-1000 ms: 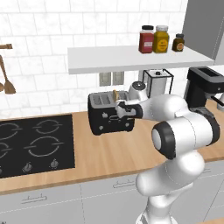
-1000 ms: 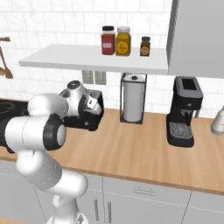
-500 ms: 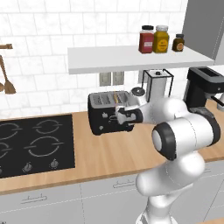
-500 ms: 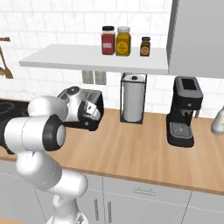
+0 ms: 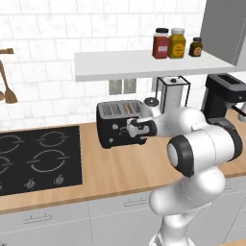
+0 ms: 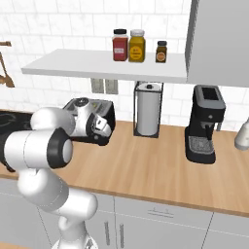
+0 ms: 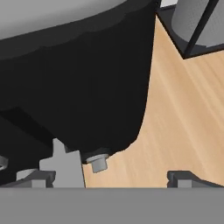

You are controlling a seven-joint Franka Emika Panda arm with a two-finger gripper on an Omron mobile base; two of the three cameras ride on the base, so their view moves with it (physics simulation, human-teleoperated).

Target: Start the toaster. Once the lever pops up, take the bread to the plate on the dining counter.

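Observation:
The black toaster [image 5: 115,126] stands on the wood counter against the tiled wall, and shows too in the right base view [image 6: 108,113]. A tan edge of the bread [image 5: 129,109] shows down inside one of its slots. My gripper [image 5: 133,129] is pressed up to the toaster's front face, low on its right side. In the hand view the toaster's dark body [image 7: 83,83] looms close, with a grey lever [image 7: 64,165] and a small knob [image 7: 99,163] just above my gripper [image 7: 109,178], which is open. The plate and the dining counter are out of view.
A paper towel holder [image 5: 173,93] stands right of the toaster, then a taller black coffee machine [image 5: 222,96]. A black stovetop [image 5: 33,156] lies to the left. A white shelf [image 5: 144,65] with jars [image 5: 175,43] hangs above. Bare counter [image 6: 155,165] spreads in front.
My hand has slid down and slightly left across the toaster's front, from near its upper right corner to its lower face. The toaster has stayed put.

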